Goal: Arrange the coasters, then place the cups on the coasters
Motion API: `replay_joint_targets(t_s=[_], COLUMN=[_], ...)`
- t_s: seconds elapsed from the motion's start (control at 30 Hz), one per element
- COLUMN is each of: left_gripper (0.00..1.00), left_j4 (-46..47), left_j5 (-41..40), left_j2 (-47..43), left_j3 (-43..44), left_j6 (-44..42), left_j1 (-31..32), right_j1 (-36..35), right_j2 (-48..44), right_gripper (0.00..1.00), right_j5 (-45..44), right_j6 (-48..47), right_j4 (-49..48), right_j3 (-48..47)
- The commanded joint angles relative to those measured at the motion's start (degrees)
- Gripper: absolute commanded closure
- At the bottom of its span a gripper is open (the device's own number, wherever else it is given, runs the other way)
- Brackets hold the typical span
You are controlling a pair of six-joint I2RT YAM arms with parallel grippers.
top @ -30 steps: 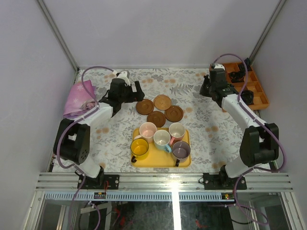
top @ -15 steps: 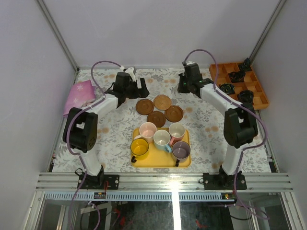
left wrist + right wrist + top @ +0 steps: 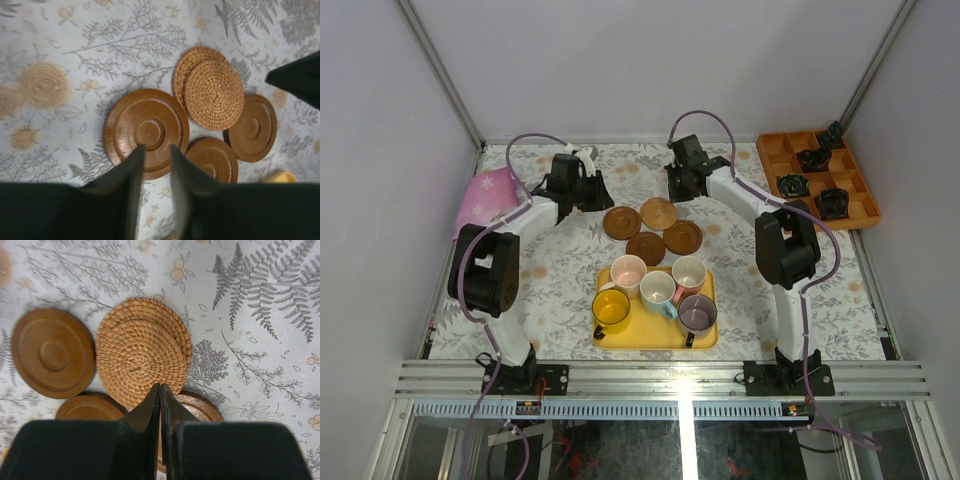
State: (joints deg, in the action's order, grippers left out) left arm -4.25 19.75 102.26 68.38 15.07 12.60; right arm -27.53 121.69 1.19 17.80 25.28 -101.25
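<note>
- Since a second ago, the right gripper (image 3: pixel 160 390) has swung from beside the orange tray (image 3: pixel 778 158) to the far side of the coasters (image 3: pixel 646 247). The left gripper (image 3: pixel 155 152) has kept close to its place and drawn its jaws in. Coasters and cups (image 3: pixel 658 289) have not shifted.
- Left gripper: we see the jaws standing a narrow gap apart with nothing between them. The fingertips (image 3: pixel 134 155) overlie the near part of the largest wooden coaster (image 3: pixel 145 117). We cannot tell whether they touch it.
- Right gripper: the jaws are pressed together and grasp nothing. The tips lie over the near edge of the woven coasters (image 3: pixel 142 347). Contact cannot be judged.
- Coasters: we count two woven discs stacked slightly askew, with three brown wooden discs around them. One lies to the left, and two lie nearer the cups. All lie flat on the flowered tablecloth (image 3: pixel 750 270), clustered between the two grippers.
- Cups: five stand upright on the yellow tray (image 3: pixel 655 336), just nearer the arm bases than the coasters. None is on a coaster.
- Periphery: a pink cloth (image 3: pixel 485 200) lies at the left edge. The orange tray, at the far right, holds small black gadgets (image 3: pixel 812 158).
</note>
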Motion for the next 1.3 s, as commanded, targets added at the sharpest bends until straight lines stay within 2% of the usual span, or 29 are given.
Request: replay_joint_targets(t_s=[0.0, 0.07, 0.23, 0.4, 0.5, 0.63, 0.83, 0.97, 1.1, 1.27], left_gripper=[0.91, 0.97, 0.98, 0.97, 0.94, 0.89, 0.87, 0.87, 0.87, 0.87], left_j4=[2.82, 2.32, -2.64, -2.65, -4.54, -7.63, -11.07, -14.97, -16.05, -16.04], left_j5=[1.53, 1.32, -0.76, -3.79, -6.37, -8.98, -9.81, -12.18, -12.81, -15.14], left_j2=[2.47, 3.89, 8.53, 10.76, 11.42, 11.33, 15.11, 16.71, 16.17, 14.84], left_j3=[2.17, 3.77, 9.25, 11.31, 12.43, 12.73, 14.37, 15.02, 11.98, 8.49], left_j6=[3.87, 3.6, 1.33, 1.62, 1.76, 1.86, 2.73, 2.82, 5.52, 6.45], left_j1=[2.87, 4.95, 9.71, 10.41, 10.39, 10.34, 9.35, 8.03, 4.45, 0.54], right_j1=[0.3, 0.36, 0.37, 0.34, 0.36, 0.37, 0.35, 0.4, 1.57, 5.65], right_j2=[2.71, 2.87, 1.0, 2.21, 5.71, 7.31, 10.19, 11.44, 11.49, 10.17], right_gripper=[1.0, 1.0, 1.0, 1.0, 1.0, 1.0, 0.98, 1.0, 1.0, 1.0], right_j5=[1.99, 2.96, 5.33, 8.95, 13.18, 15.61, 11.43, 5.48, -0.59, -3.63], right_j6=[-5.07, -5.64, -5.99, -5.72, -5.2, -4.15, -3.92, -2.74, -0.75, 2.26], right_j4=[3.21, 3.43, 2.56, 1.36, 3.48, 3.94, 6.97, 9.7, 12.32, 12.08], right_j3=[-1.83, -1.18, 0.77, -0.9, -5.0, -5.36, -6.48, -6.73, -5.88, -3.15])
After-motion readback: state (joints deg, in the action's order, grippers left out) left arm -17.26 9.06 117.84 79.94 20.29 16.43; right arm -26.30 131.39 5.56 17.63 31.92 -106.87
